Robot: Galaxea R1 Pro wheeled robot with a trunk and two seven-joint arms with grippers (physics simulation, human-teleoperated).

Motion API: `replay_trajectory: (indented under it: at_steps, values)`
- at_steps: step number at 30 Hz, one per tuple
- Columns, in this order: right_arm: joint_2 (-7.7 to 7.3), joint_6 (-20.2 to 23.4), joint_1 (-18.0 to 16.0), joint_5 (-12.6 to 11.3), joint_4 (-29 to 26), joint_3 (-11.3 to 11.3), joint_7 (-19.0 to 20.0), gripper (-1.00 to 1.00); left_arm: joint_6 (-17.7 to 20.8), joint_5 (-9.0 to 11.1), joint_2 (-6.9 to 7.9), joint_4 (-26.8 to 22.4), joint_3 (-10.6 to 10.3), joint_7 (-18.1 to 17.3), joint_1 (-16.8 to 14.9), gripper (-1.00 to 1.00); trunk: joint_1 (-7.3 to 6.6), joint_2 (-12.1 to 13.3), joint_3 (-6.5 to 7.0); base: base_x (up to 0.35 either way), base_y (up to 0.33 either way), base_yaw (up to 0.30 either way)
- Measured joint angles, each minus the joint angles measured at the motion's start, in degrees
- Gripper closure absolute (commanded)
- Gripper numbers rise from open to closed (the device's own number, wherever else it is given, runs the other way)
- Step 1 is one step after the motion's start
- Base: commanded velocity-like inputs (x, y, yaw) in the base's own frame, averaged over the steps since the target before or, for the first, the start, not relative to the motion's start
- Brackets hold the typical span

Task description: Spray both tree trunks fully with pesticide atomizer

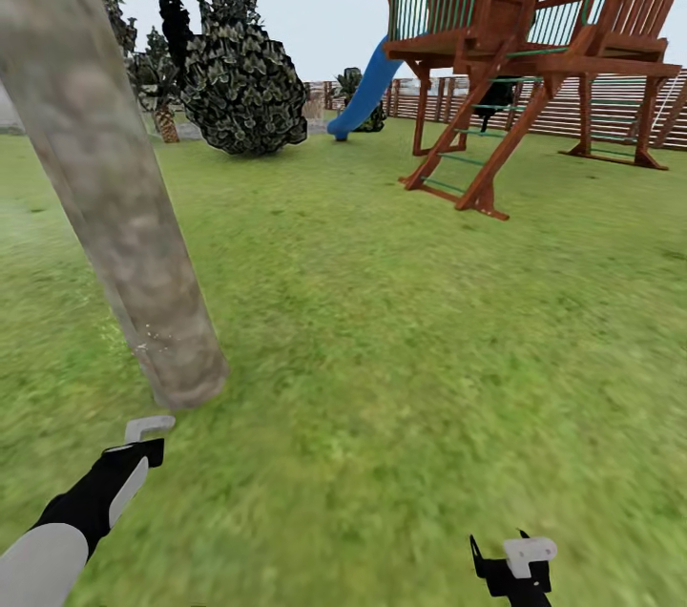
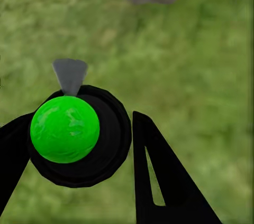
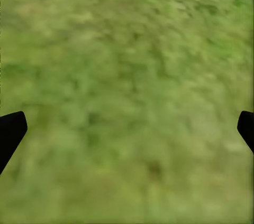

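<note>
left arm (image 1: 86, 502) extends toward tree trunk (image 1: 114, 206); left gripper (image 2: 79, 145) clamps pesticide atomizer (image 2: 65, 129); right gripper (image 3: 127, 129) wide open, empty

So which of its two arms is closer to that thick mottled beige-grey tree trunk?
Left. The left gripper sits just short of the tree trunk's base, holding the green-topped atomizer. The right gripper hangs far off over grass.

Your tree trunk (image 1: 114, 206) runs off the top edge; your right gripper's fingers (image 3: 10, 131) are cropped at both sides.
</note>
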Motion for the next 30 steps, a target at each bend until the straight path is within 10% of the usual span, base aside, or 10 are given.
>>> replay_trajectory:
  at_steps: [6,9,11,15,18,20,28,30]
  values:
    - [0.00,0.00,0.00,-0.09,-0.06,-0.01,-0.08,-1.00,1.48,-0.46,-0.84,-2.47,-0.43,-3.28,-2.63,1.00,0.00,0.00,0.01,0.000,-0.002,0.083]
    - [0.00,0.00,0.00,-0.08,-0.06,0.00,-0.08,-1.00,7.91,-1.21,1.85,-2.83,-0.47,-10.86,-7.10,1.00,-0.01,0.00,0.01,0.000,0.000,0.001]
    - [0.00,0.00,0.00,-0.07,-0.06,0.00,-0.08,-1.00,9.91,-6.24,5.96,-5.07,-1.13,-16.02,-8.74,1.00,-0.01,0.00,0.01,0.000,0.000,0.000]
    - [0.00,0.00,0.00,-0.07,0.01,0.00,-0.05,-1.00,15.91,-13.75,5.63,-9.32,-5.50,-27.87,-10.85,1.00,0.00,0.00,0.01,0.000,0.000,0.000]
    - [0.00,0.00,0.00,-0.07,0.00,0.01,-0.01,-1.00,16.92,-14.49,10.85,-9.29,-4.65,-28.74,-12.21,1.00,0.00,0.00,0.00,0.000,0.000,0.000]
    - [0.00,0.00,0.00,-0.07,-0.04,0.00,0.00,-1.00,16.97,-14.50,12.69,-9.61,-0.34,-28.92,-11.80,1.00,0.00,0.00,0.00,0.000,0.000,0.000]
    - [0.00,0.00,0.00,-0.08,-0.06,-0.01,-0.08,-1.00,16.99,-13.76,12.60,-10.00,1.53,-28.49,-11.49,1.00,-0.01,0.00,0.00,0.189,0.000,0.138]
    - [0.00,0.00,0.01,-0.08,-0.06,-0.01,-0.08,-1.00,17.02,-13.55,10.67,-9.98,1.35,-28.50,-11.49,1.00,0.00,0.00,0.00,0.009,0.000,0.015]
